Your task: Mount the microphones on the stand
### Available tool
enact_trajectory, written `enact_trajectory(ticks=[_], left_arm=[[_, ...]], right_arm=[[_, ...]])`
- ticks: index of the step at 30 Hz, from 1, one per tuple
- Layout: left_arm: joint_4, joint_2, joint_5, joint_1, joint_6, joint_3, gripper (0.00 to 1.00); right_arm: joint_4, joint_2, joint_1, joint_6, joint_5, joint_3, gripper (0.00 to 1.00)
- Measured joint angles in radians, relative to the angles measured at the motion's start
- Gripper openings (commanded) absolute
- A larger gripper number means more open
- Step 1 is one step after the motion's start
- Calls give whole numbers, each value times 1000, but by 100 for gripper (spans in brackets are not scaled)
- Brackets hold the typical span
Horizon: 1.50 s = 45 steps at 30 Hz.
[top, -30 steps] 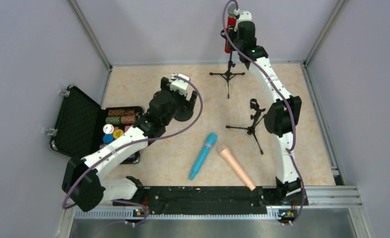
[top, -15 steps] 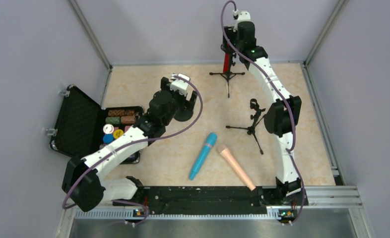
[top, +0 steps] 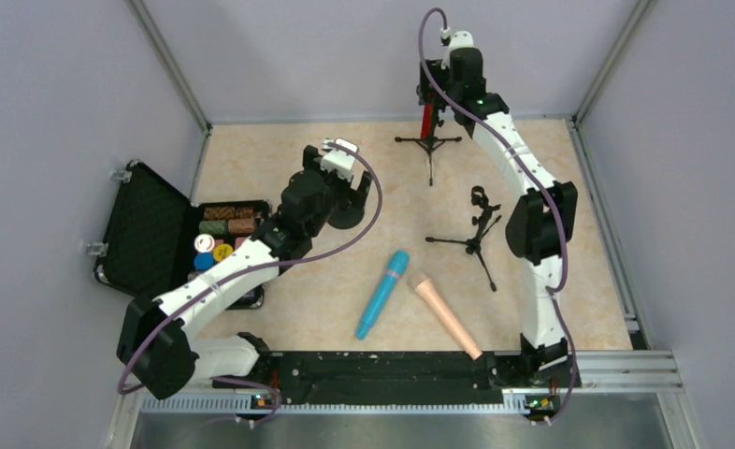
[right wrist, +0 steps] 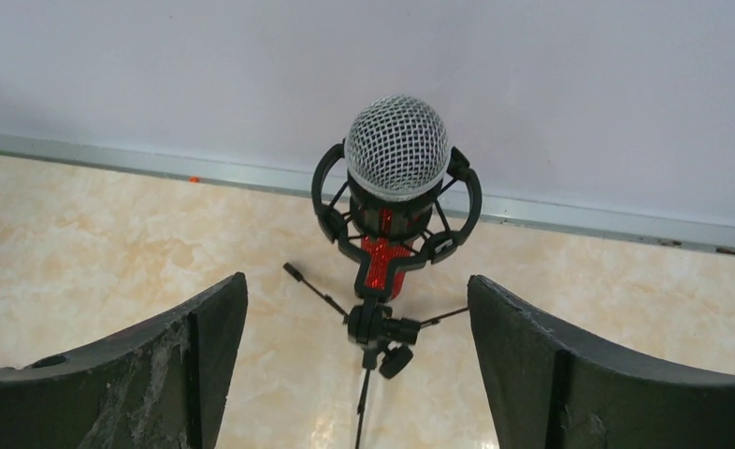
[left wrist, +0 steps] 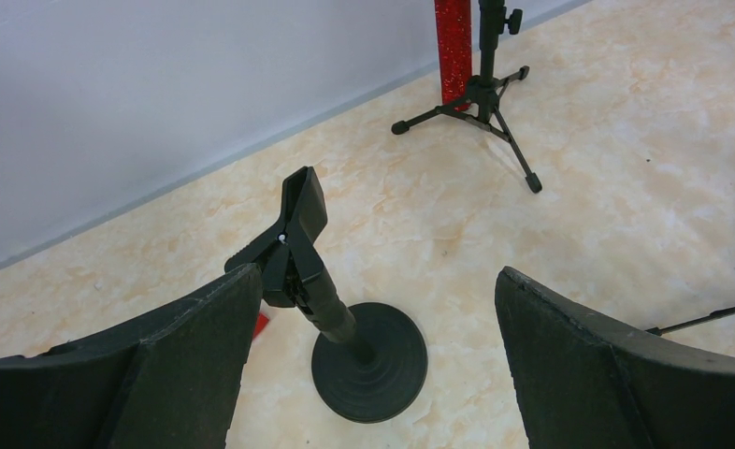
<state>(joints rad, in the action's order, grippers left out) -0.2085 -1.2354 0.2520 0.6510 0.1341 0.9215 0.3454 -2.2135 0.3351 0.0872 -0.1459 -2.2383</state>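
The glittery red microphone (right wrist: 397, 145) with its grey mesh head stands upright in the shock mount of the far tripod stand (top: 429, 142). My right gripper (right wrist: 356, 281) hovers above it, open and holding nothing, its fingers well apart from the mic. The same red microphone (left wrist: 453, 47) shows at the top of the left wrist view. The cyan-blue microphone (top: 382, 293) and the peach-pink microphone (top: 446, 314) lie side by side near the front. My left gripper (left wrist: 378, 272) is open over a round-base clip stand (left wrist: 345, 318).
A second, bare tripod stand (top: 477, 229) stands right of centre. An open black case (top: 144, 238) with coloured pieces sits at the left edge. A small red block (left wrist: 262, 325) lies beside the round base. Walls close in the back and sides.
The red microphone went down from the right gripper's hold into the tripod's mount. The right gripper opened and let it go. The left arm stayed still.
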Motion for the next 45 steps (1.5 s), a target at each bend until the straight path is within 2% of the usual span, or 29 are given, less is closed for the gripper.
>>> enact_trajectory(ticks=[10, 18, 22, 27, 36, 45], left_arm=[[37, 0, -38, 0, 0, 12, 99], [224, -5, -239, 3, -18, 150, 99], [285, 19, -316, 5, -71, 144, 99], [305, 66, -411, 5, -179, 63, 99], [428, 20, -491, 5, -263, 24, 99], [573, 16, -406, 5, -263, 23, 99]], right_arm=[[-11, 285, 0, 44, 95, 308, 90], [-108, 625, 0, 64, 164, 695, 93], [-147, 778, -2, 76, 186, 875, 95], [-162, 898, -6, 108, 248, 1041, 95], [-92, 1028, -7, 125, 271, 1206, 99], [-54, 1226, -10, 116, 239, 1249, 99]])
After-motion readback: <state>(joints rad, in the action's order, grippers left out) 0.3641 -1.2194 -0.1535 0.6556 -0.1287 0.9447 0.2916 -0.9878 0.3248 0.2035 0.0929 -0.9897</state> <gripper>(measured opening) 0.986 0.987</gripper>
